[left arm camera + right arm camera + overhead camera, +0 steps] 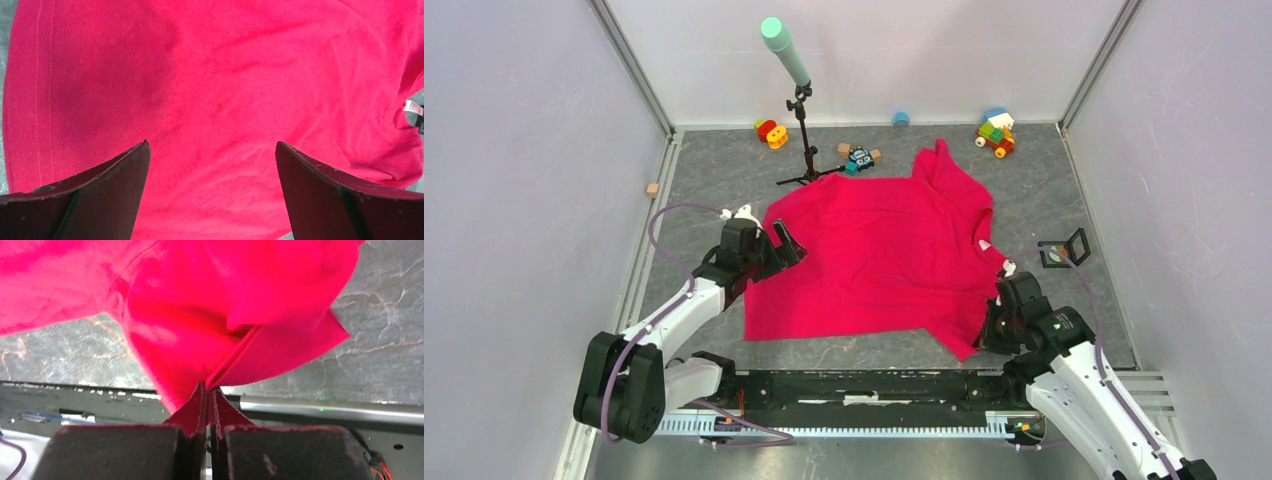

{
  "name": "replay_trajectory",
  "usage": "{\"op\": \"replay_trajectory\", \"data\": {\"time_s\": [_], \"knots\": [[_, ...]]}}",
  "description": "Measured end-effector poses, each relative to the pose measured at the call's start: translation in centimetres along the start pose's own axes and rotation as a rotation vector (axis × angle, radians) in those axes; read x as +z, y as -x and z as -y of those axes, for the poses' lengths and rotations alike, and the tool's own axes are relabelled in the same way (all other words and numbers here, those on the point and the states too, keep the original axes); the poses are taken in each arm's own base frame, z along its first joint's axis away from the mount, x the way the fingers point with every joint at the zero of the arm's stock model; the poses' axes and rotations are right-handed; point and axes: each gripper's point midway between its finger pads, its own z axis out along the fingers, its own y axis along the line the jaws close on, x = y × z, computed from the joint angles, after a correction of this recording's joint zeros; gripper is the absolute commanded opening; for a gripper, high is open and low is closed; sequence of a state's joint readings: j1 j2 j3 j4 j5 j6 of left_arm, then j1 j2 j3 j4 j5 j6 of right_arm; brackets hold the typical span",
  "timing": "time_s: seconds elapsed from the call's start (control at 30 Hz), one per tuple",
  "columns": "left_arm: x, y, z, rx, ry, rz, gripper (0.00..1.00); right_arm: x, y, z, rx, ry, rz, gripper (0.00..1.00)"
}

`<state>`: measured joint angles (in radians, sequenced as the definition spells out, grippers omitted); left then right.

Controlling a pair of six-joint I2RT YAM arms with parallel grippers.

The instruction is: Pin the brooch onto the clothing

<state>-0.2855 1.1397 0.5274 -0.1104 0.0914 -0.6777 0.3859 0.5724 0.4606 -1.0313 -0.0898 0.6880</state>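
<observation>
Step looked like shirt [874, 250] layout: right tool [209, 390] clamped tight on its edge fold, left tool [211, 144] gaped empty above fabric; brooch still lay in the open black case right of the shirt.

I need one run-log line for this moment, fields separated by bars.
left gripper: open, above T-shirt | right gripper: shut on T-shirt edge fold | brooch: in open black case, right of T-shirt | pinning: not started

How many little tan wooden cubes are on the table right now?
3. One cube sits alone near the left wall; two more flank the toy car at the back, one left of it, one right. The shirt may hide others.
</observation>
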Motion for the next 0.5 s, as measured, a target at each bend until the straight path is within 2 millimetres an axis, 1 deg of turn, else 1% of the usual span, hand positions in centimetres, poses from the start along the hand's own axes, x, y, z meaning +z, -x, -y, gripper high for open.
{"op": "replay_trajectory", "data": {"time_s": [0.13, 0.3, 0.33, 0.37, 0.43, 0.5], "knots": [[0.1, 0.4, 0.6, 0.003, -0.027, 0.015, 1.0, -1.0, -0.9, 0.0, -0.005, 0.004, -0.041, 0.0], [0.3, 0.5, 0.8, 0.004, -0.037, 0.017, 1.0, -1.7, -1.8, -1.1, -0.056, 0.085, -0.083, 0.0], [0.4, 0.6, 0.8, 0.004, -0.039, 0.018, 1.0, -1.8, -1.9, -1.3, -0.069, 0.1, -0.094, 0.03], [0.4, 0.6, 0.9, 0.004, -0.041, 0.021, 1.0, -1.8, -2.2, -1.5, -0.084, 0.117, -0.107, 0.09], [0.4, 0.7, 0.9, 0.005, -0.042, 0.022, 1.0, -2.1, -2.7, -2.0, -0.114, 0.153, -0.136, 0.35], [0.5, 0.6, 0.8, 0.005, -0.039, 0.021, 1.0, -2.4, -3.1, -2.4, -0.138, 0.185, -0.166, 0.56]]}}
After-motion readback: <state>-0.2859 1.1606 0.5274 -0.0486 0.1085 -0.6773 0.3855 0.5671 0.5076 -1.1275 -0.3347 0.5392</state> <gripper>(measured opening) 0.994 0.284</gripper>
